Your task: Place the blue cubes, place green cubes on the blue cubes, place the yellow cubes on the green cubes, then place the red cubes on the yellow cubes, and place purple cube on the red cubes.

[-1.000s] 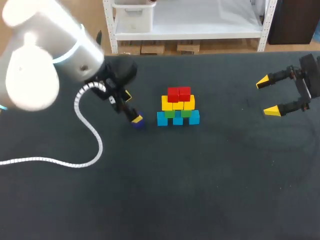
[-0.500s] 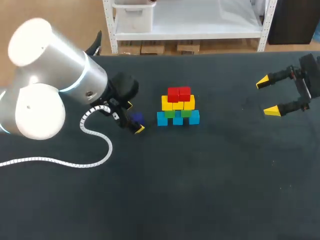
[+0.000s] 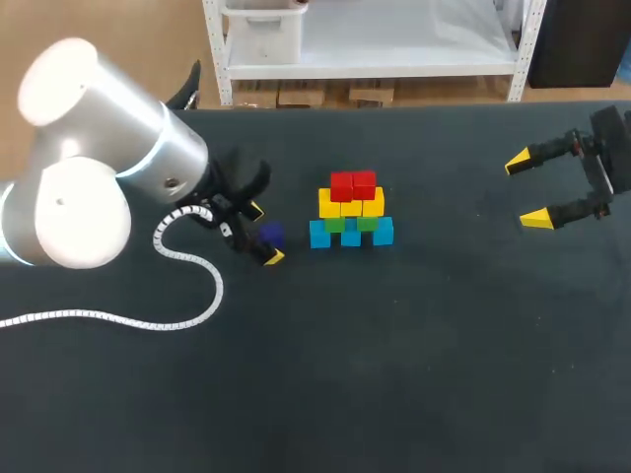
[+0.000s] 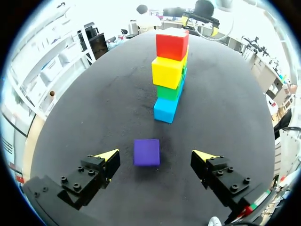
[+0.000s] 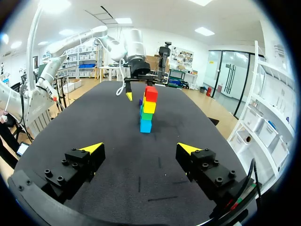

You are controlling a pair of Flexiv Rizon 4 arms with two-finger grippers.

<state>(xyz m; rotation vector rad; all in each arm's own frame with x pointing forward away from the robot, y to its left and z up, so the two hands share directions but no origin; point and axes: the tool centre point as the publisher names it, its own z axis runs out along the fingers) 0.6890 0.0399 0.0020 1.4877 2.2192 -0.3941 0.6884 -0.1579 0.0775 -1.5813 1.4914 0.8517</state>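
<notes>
A stack of cubes [image 3: 351, 210] stands mid-table: blue cubes [image 3: 319, 235] at the bottom, then green [image 3: 335, 225], yellow [image 3: 329, 204] and red [image 3: 353, 184] on top. The purple cube [image 3: 270, 235] lies on the table left of the stack. My left gripper [image 3: 264, 234] is open and straddles it. In the left wrist view the purple cube [image 4: 146, 152] sits between the fingers with a gap on each side, and the stack [image 4: 169, 75] rises ahead. My right gripper [image 3: 527, 189] hangs open and empty at the far right; its own view shows the stack [image 5: 148, 110] well ahead.
The left arm's white coiled cable [image 3: 187, 286] trails over the table's left part. The black tabletop [image 3: 394, 365] stretches bare in front of the stack and between the stack and the right gripper.
The left arm moved down, so its fingers went from over the purple cube to either side of it. The right arm and the stack kept still.
</notes>
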